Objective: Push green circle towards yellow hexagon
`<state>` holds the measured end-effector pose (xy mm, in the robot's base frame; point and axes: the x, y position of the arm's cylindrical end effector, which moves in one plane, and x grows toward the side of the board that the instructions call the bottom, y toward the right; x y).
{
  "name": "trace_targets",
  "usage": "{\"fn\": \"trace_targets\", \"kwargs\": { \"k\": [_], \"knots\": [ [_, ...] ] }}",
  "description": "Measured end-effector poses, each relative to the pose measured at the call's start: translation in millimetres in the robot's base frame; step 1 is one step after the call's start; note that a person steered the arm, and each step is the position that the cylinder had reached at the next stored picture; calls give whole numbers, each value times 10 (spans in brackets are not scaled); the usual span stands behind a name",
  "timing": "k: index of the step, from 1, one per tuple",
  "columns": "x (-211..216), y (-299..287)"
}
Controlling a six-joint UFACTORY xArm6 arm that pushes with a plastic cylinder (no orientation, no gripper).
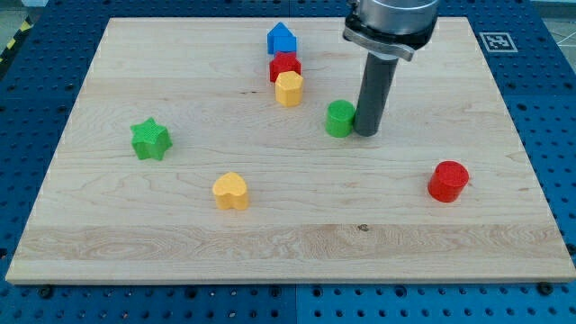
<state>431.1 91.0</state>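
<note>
One green circle [339, 118] touching my tip [365, 133] — no claw, bare wood towards yellow hexagon [288, 89].

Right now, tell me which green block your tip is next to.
The green circle: my tip sits at its right side. The green star lies far off at the view's left.

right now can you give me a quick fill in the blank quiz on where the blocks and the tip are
1. My tip stands just to the view's ____ of the green circle.
2. The yellow hexagon touches a ____ block just above it.
3. The block nearest the view's left is a green ____.

Answers: right; red; star
</note>
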Motion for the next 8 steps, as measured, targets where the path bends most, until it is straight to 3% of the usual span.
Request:
{"fn": "trace_targets", "kwargs": {
  "k": [8],
  "knots": [
    [-45, -396]
  ]
}}
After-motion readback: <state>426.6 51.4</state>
